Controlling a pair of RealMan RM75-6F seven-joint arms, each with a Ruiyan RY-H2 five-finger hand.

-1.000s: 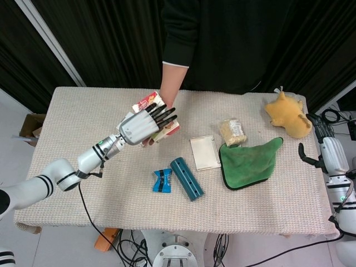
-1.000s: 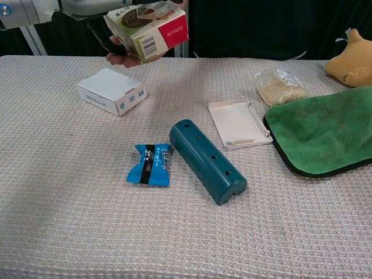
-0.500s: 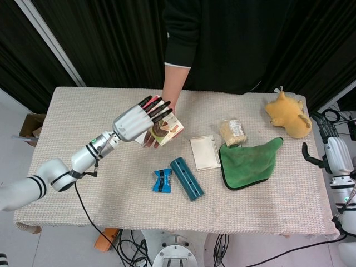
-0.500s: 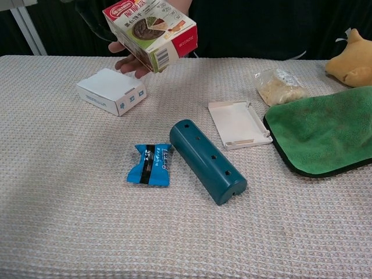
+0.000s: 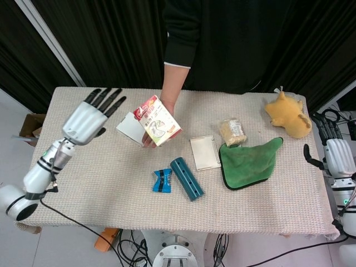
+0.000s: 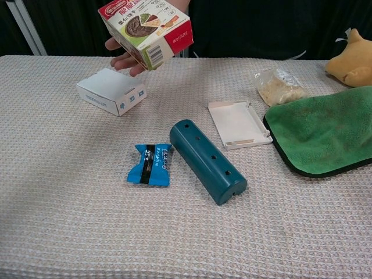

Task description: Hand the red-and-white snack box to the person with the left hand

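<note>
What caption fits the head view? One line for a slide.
Person's hand holds the red-and-white snack box; left hand open, clear of it.

From my chest camera I see the red-and-white snack box held up off the table by the person's hand, tilted, above a white carton. On the woven tablecloth lie a blue snack packet, a teal perforated cylinder just beside it, and a white tray lid. At the right sit a bagged snack, a green cloth and a yellow plush toy.
</note>
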